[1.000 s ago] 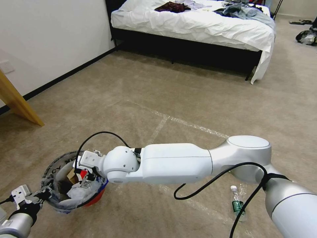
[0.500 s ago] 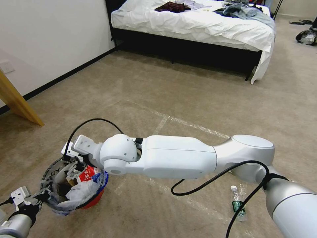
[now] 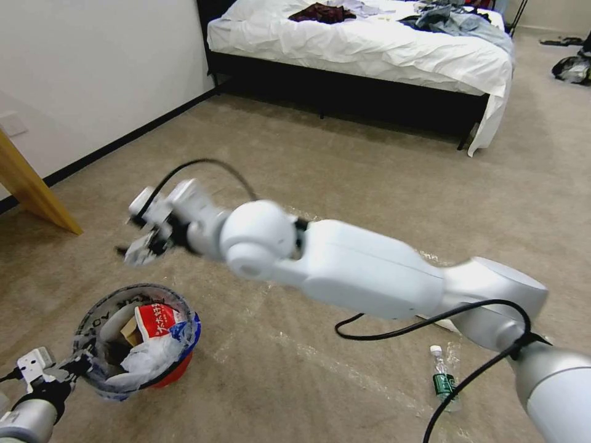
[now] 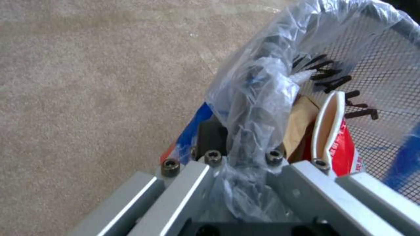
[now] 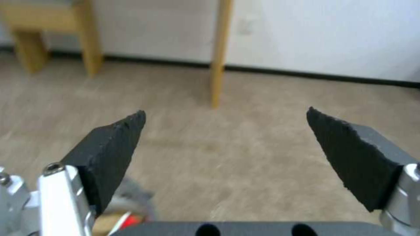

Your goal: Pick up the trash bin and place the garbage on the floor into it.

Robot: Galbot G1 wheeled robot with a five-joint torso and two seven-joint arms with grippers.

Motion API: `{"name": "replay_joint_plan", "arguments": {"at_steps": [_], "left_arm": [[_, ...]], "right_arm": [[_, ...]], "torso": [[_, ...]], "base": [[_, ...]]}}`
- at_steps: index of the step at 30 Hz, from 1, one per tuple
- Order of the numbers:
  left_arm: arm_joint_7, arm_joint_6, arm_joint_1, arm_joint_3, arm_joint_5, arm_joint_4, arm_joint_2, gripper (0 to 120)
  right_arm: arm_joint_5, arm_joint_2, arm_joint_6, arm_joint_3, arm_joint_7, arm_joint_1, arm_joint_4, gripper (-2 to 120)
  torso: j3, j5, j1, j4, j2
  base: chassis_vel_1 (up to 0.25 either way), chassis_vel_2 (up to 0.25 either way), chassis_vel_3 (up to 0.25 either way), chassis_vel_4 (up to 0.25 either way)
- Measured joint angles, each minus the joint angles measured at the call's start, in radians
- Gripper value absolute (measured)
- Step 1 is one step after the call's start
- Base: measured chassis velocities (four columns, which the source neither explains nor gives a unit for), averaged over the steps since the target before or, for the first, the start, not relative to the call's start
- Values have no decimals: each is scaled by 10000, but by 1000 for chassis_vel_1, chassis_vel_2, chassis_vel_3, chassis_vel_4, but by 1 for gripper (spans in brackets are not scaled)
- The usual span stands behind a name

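While the trash bin (image 3: 138,335), already holding a red wrapper (image 3: 157,319) and brown paper, is gripped at its bagged rim by the left tool (image 3: 64,369), the right tool (image 3: 140,246) is held wide and empty above it, with a plastic bottle (image 3: 442,376) left on the floor (image 3: 345,184).

Black letters on the bin liner (image 4: 341,78) are unreadable.

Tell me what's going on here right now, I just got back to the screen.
The left gripper is shut on the rim of the trash bin, holding it low at the robot's left. The bin holds a red wrapper, a brown paper bag and clear plastic. The right gripper is raised above and beyond the bin, fingers open and empty. A small bottle lies on the floor to the right.
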Motion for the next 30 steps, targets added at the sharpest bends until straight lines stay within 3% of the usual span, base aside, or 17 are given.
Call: {"name": "replay_joint_plan", "arguments": {"at_steps": [4,5,6,8,9,12,14,18,23,27,30], "left_arm": [[-2,0,23,-25,-24,-33,3,1],[-3,0,45,-39,-39,-54,5,1],[-3,0,45,-39,-39,-54,5,1],[-5,-1,97,-66,-52,-116,1,1],[-5,-1,97,-66,-52,-116,1,1],[-4,-6,128,-89,-90,-171,-11,1],[-7,-12,168,-131,-98,-214,-11,1],[-8,-17,215,-142,-104,-275,-3,1],[-19,-18,277,-121,-105,-424,-21,1],[-22,-18,372,-114,-114,-558,-23,1],[-22,-28,405,-104,-115,-600,-22,1]], "right_arm": [[-91,-685,231,908,-4,-522,307,84],[-194,-1225,409,1452,3,-884,536,82],[-194,-1225,409,1452,3,-884,536,82],[-537,-2264,787,2527,29,-1746,1059,80],[-537,-2264,787,2527,29,-1746,1059,80],[-919,-2881,1386,3274,151,-2560,1460,77],[-1499,-3393,2214,4283,172,-3740,1763,67],[-1719,-3753,2798,5217,220,-4797,2056,57],[-1996,-4044,3874,7016,421,-6683,2546,36],[-2328,-4135,4883,7756,625,-8130,2706,20],[-2446,-4142,5196,8003,738,-8618,2724,16]], "torso": [[0,1,0,1,0],[1,1,0,1,-1],[1,1,0,1,-1],[1,3,1,-6,0],[1,3,1,-6,0],[0,2,0,-4,0],[0,3,0,-1,0],[0,3,0,-3,0],[-1,0,0,0,0],[-1,1,0,-1,1],[0,0,-1,-1,1]], "base": [[0,0,0,0],[0,0,0,0],[0,0,0,0],[0,0,0,0],[0,0,0,0],[0,0,0,0],[0,0,0,0],[0,0,0,0],[0,0,0,0],[0,0,0,0],[0,0,0,0]]}}
